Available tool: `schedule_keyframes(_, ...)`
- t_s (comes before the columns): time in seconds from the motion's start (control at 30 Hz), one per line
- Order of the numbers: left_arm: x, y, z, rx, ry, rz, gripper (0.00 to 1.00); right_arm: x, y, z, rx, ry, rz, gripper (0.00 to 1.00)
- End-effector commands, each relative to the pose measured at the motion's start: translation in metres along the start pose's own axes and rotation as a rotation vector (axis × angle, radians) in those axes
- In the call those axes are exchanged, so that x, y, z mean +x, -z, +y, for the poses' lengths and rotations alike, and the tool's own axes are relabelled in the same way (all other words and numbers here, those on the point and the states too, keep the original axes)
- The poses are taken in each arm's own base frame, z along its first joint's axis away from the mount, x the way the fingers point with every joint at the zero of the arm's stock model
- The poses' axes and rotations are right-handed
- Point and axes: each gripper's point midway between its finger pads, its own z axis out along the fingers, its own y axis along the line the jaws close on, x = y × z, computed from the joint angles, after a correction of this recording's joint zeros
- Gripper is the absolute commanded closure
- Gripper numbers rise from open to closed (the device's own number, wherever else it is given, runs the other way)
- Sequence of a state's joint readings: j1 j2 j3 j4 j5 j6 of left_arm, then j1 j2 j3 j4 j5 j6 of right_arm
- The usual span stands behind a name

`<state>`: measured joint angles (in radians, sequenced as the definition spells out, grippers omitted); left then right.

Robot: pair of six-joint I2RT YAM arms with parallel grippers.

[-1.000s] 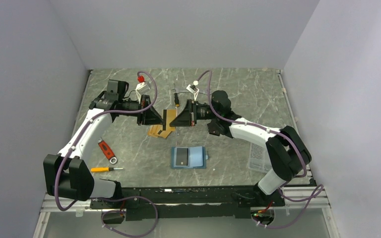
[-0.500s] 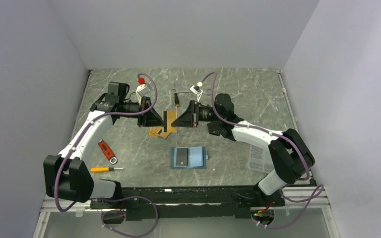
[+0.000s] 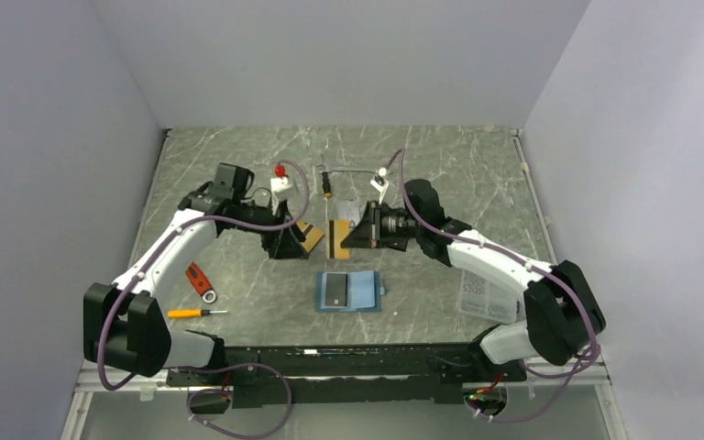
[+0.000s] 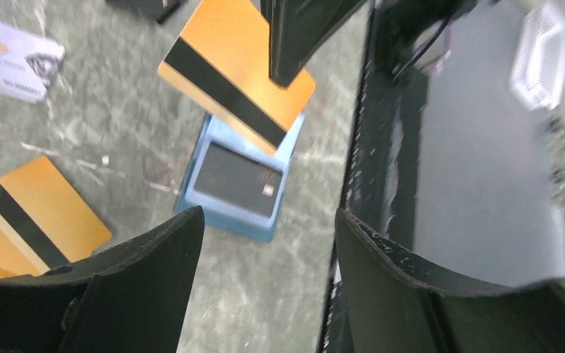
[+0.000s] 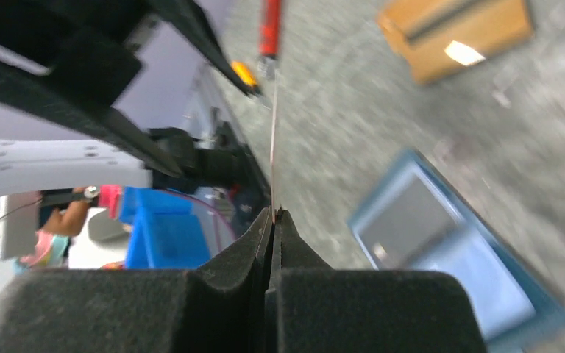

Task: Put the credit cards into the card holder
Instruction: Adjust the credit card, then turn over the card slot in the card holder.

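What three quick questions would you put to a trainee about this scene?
1. True or false: the right gripper is shut on an orange-gold card, holding it above the table.
2. What lies in the open card holder? A) a dark card B) a coin C) nothing
3. Fill in: the left gripper stands ____, with nothing between its fingers.

Key: 1 true; 2 A; 3 open.
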<state>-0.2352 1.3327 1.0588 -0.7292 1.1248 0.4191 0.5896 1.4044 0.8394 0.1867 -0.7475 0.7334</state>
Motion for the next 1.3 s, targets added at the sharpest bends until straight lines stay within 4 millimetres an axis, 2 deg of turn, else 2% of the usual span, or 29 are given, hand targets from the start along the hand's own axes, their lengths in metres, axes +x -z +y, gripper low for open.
schedule_keyframes(0.0, 0.045, -0.015, 0.019, -0.130, -0.158, 0.192, 0.29, 0.067, 0.036, -0.076, 0.374, -0.142, 0.115, 1.00)
schedule_keyframes(0.07, 0.061, -0.026, 0.024, -0.161, -0.214, 0.277, 0.29, 0.084, 0.051, -0.094, 0.480, -0.199, 0.115, 1.00)
schedule_keyframes(0.17, 0.082, -0.041, 0.030, -0.179, -0.283, 0.395, 0.30, 0.102, 0.065, -0.105, 0.546, -0.230, 0.116, 1.00)
schedule_keyframes(0.33, 0.104, -0.060, 0.035, -0.157, -0.330, 0.495, 0.31, 0.108, 0.079, -0.111, 0.609, -0.228, 0.083, 1.00)
schedule_keyframes(0.7, 0.122, -0.084, 0.046, -0.159, -0.413, 0.588, 0.33, 0.104, 0.076, -0.116, 0.610, -0.204, 0.070, 1.00)
schedule_keyframes(1.03, 0.133, -0.088, 0.053, -0.176, -0.462, 0.634, 0.35, 0.107, 0.071, -0.116, 0.594, -0.198, 0.073, 1.00)
schedule_keyframes(1.27, 0.141, -0.088, 0.056, -0.184, -0.480, 0.659, 0.37, 0.115, 0.074, -0.122, 0.652, -0.167, 0.093, 1.00)
